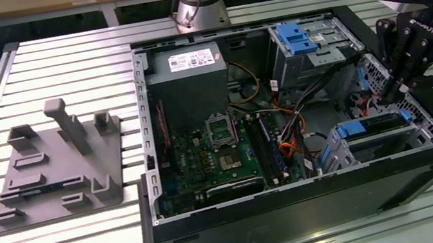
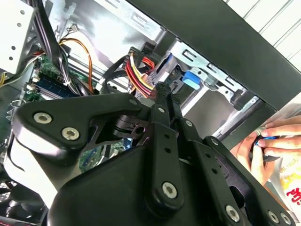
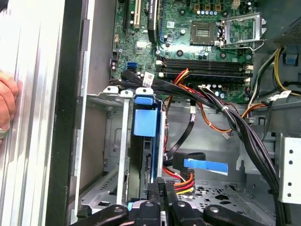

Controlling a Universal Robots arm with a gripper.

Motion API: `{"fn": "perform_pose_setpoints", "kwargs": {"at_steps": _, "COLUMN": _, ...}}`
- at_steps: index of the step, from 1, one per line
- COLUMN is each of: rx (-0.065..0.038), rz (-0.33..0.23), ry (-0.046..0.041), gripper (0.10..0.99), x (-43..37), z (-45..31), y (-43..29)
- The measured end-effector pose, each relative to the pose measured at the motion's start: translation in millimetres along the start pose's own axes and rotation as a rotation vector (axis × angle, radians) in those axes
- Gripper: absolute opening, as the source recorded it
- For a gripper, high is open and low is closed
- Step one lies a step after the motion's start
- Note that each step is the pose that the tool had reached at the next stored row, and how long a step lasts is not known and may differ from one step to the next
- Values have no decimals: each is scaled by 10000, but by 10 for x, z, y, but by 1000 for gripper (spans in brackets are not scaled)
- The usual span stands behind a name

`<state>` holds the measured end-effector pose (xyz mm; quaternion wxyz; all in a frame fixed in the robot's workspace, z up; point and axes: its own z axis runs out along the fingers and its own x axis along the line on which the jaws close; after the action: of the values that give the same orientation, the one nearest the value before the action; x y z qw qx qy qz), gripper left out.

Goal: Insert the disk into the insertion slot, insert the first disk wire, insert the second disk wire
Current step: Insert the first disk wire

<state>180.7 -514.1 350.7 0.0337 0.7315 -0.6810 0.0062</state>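
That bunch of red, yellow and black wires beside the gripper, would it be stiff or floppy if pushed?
Probably floppy: the wires curve loosely beside the gripper, so they should bend aside rather than hold shape. Likely a bit springy too, since the strands stay bunched together. Probably light, as each strand looks thin.

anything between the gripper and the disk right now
Just the black plug of the red and yellow wires, held in the gripper. In the first wrist view the disk sits in the insertion slot, with the gripper close to its edge. The red and yellow wires lie beside the gripper, not between.
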Motion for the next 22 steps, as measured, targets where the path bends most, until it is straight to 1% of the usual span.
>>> {"fn": "perform_pose_setpoints", "kwargs": {"at_steps": 4, "rx": 35, "rz": -8, "ry": -117, "gripper": 165, "x": 73, "z": 7, "y": 10}}
{"fn": "perform_pose_setpoints", "kwargs": {"at_steps": 6, "rx": 44, "rz": -10, "ry": -143, "gripper": 165, "x": 88, "z": 11, "y": 12}}
{"fn": "perform_pose_setpoints", "kwargs": {"at_steps": 13, "rx": 47, "rz": -7, "ry": -139, "gripper": 165, "x": 83, "z": 22, "y": 19}}
{"fn": "perform_pose_setpoints", "kwargs": {"at_steps": 15, "rx": 44, "rz": 6, "ry": -106, "gripper": 165, "x": 77, "z": 22, "y": 19}}
{"fn": "perform_pose_setpoints", "kwargs": {"at_steps": 22, "rx": 42, "rz": 43, "ry": -103, "gripper": 165, "x": 84, "z": 38, "y": 18}}
